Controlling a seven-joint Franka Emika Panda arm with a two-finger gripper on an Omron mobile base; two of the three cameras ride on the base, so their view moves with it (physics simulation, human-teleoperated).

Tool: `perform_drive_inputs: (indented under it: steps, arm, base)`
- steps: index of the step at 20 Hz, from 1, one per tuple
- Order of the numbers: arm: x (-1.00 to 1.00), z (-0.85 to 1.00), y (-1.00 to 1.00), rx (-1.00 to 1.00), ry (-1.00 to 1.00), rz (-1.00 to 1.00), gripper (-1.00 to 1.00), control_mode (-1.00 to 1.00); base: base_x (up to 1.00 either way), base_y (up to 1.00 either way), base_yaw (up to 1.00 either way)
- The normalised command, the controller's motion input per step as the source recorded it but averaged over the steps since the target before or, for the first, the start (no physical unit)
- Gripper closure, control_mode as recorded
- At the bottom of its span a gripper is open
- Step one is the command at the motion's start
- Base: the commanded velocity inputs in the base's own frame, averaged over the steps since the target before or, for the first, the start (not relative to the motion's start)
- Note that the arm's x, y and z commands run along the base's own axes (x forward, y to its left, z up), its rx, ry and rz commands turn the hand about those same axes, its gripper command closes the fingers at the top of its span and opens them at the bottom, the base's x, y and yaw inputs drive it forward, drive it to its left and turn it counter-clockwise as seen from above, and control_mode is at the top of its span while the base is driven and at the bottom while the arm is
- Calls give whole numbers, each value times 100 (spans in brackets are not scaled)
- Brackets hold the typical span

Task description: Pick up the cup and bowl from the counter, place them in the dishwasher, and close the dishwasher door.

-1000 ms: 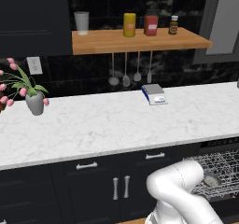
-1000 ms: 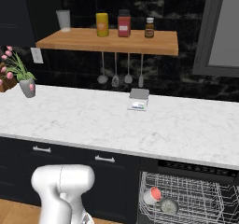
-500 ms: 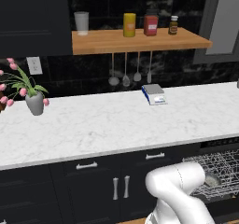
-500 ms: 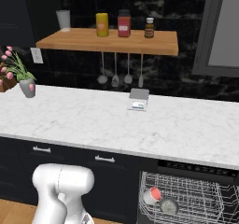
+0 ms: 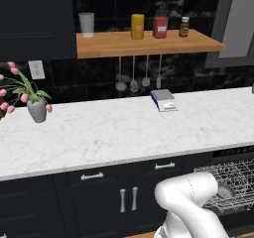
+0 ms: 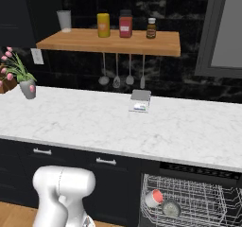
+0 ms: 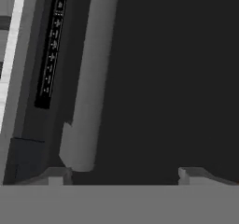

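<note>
The tool (image 7: 123, 177), jaws spread wide and holding nothing, faces the black dishwasher door (image 7: 177, 78), whose pale grey handle bar (image 7: 88, 78) runs lengthwise just off one fingertip, while cup (image 6: 154, 198) and bowl (image 6: 171, 208) already sit in the dishwasher (image 6: 198, 202) rack.

Even, soft rendered light brightens the counter (image 5: 124, 133); the hand view is dim and blurry.
</note>
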Motion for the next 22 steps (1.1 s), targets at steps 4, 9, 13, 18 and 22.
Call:
perform_drive_inputs:
  steps: [4,9,13,18,22]
  arm:
    - [100,-8,78,34,-59,2,-100,-100]
    - [100,5,65,31,-70,0,-100,-100]
    - [100,15,64,25,-72,-2,-100,-100]
    - [100,6,62,25,-66,-6,-100,-100]
    - [100,11,55,24,-47,-5,-100,-100]
  base:
    - [0,0,0]
    - [0,0,0]
    - [0,0,0]
    - [0,0,0]
    - [0,0,0]
